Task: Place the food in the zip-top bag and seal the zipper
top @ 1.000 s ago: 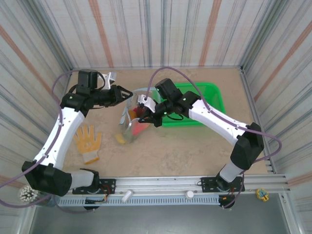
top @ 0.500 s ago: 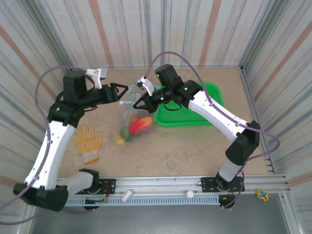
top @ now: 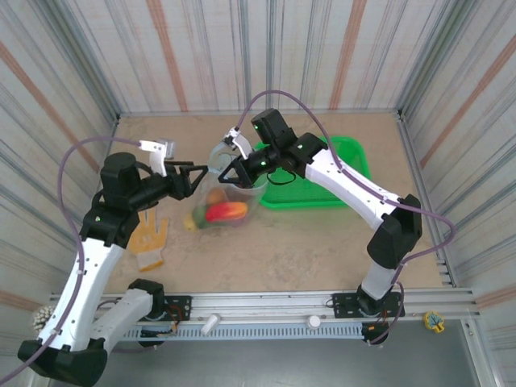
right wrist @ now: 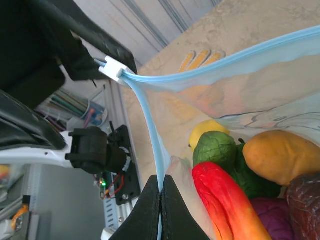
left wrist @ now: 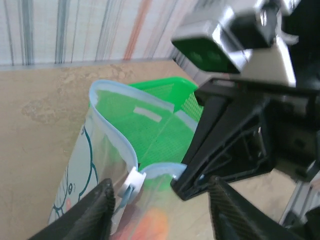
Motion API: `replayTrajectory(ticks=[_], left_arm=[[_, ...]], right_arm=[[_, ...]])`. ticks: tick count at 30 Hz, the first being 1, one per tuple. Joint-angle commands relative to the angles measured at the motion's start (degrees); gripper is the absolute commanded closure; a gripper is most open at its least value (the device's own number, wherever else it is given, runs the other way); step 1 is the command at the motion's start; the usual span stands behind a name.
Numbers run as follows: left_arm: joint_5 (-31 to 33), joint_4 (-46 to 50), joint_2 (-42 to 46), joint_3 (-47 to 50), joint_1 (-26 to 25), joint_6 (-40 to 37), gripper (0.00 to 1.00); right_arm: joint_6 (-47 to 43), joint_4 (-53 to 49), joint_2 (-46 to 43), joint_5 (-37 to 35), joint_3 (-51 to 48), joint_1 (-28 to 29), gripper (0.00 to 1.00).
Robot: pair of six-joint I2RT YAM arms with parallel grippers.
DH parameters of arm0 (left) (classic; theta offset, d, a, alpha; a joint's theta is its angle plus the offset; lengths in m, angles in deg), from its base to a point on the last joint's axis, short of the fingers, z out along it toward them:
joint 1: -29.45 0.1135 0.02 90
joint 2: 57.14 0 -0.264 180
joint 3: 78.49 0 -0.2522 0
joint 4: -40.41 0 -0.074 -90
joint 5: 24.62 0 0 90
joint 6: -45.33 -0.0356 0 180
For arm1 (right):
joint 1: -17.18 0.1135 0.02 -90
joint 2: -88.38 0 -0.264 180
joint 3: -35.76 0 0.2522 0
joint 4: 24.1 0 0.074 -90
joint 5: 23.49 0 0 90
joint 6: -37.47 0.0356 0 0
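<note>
Overhead, the zip-top bag (top: 247,193) opens mouth upward.

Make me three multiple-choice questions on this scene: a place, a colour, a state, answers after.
1. Where do the small toy fruits and vegetables lie? A in a cardboard box; B inside the crinkly transparent plastic zip-top bag; C on a white plate.
2. What colour is the thin closure strip along the bag's mouth? A red; B black; C pale blue.
3. How is the bag's mouth? A open; B zipped shut; C knotted.
Answers: B, they show through the plastic in the right wrist view; C, the strip reads pale blue in both wrist views; A, the strip's two sides stand apart in the left wrist view.
</note>
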Motion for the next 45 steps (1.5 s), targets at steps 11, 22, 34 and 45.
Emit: replayTrajectory(ticks=[11,22,34,45], left_arm=[[-2.1,-7.6,3.9,5.9,-2.1,-11.5,0.65],[2.5,-5.8,2.6,5.0,-2.2,-13.3,0.89],[2.7,-6.6,2.1,5.5,-2.2,-12.4,0.76],[1.2,-6.7,3.1,6.0,-2.2,-13.0,1.00]], right_arm=[[1.4,3.0,-1.5,7.2,-1.8,-2.8,1.00],[1.5,4.7,-2.4,8.6,-3.4,-3.4,1.00],[2.1,6.0,-3.6,9.9,-4.8,-3.5,1.00],[2.0,6.3,-5.0,8.8,-6.2,-3.4,0.98]])
